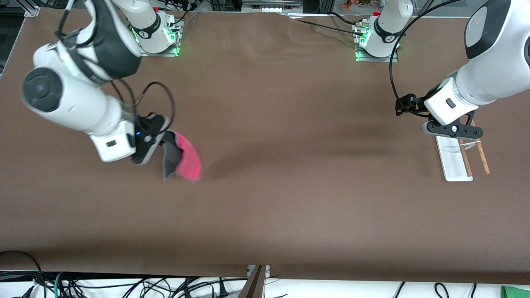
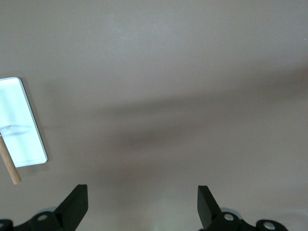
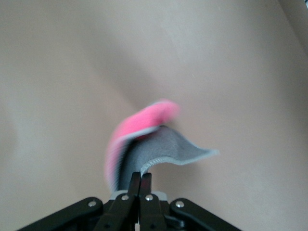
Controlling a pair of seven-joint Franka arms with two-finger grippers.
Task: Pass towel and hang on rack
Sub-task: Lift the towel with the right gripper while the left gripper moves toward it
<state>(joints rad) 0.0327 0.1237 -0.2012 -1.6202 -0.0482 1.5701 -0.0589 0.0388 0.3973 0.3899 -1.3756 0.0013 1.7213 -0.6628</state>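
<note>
The towel (image 1: 185, 156), pink-red on one face and dark grey on the other, hangs in the air from my right gripper (image 1: 162, 140) over the right arm's end of the table. In the right wrist view the fingers (image 3: 135, 183) are pinched shut on the towel's (image 3: 144, 144) grey edge. The rack (image 1: 455, 159) stands at the left arm's end, with its white base and two brown rods (image 1: 482, 157). My left gripper (image 1: 453, 130) hovers over the rack's end, open and empty. The left wrist view shows the gripper (image 2: 143, 204) with its jaws wide apart, and the rack's base (image 2: 21, 122) at the edge.
The brown table (image 1: 290, 186) is bare between the arms. Cables lie along the front edge and a green cloth (image 1: 515, 291) shows at the corner, off the table. Both arm bases stand at the table's back edge.
</note>
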